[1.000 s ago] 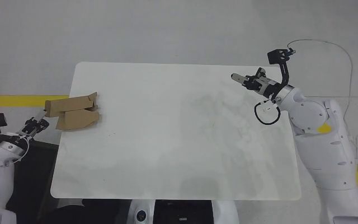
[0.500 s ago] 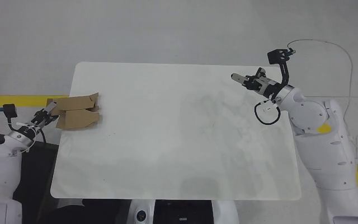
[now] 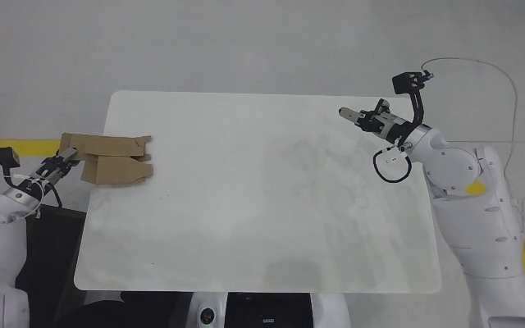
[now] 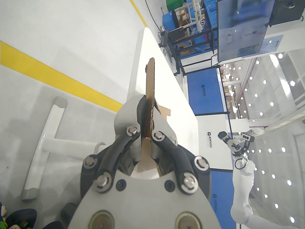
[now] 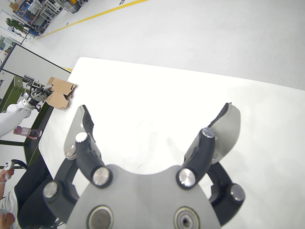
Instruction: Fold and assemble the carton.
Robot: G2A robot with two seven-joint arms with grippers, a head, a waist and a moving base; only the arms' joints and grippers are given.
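Observation:
A flattened brown carton (image 3: pixel 111 157) lies half over the left edge of the white table (image 3: pixel 262 213). My left gripper (image 3: pixel 67 157) is shut on the carton's outer flap, off the table's left side. In the left wrist view the cardboard (image 4: pixel 150 91) stands edge-on, pinched between the left gripper's fingers (image 4: pixel 140 113). My right gripper (image 3: pixel 349 114) hovers open over the table's far right part, with nothing between its fingers (image 5: pixel 85 120). From the right wrist view the carton (image 5: pixel 59 92) shows far off at the table's corner.
A yellow floor line (image 3: pixel 33 146) runs past the table's left side. The table's middle and near part carry nothing. A white bar frame (image 4: pixel 45 141) stands on the floor beside the left arm.
My left gripper rose to the carton's flap and closed on it. The right arm has kept still.

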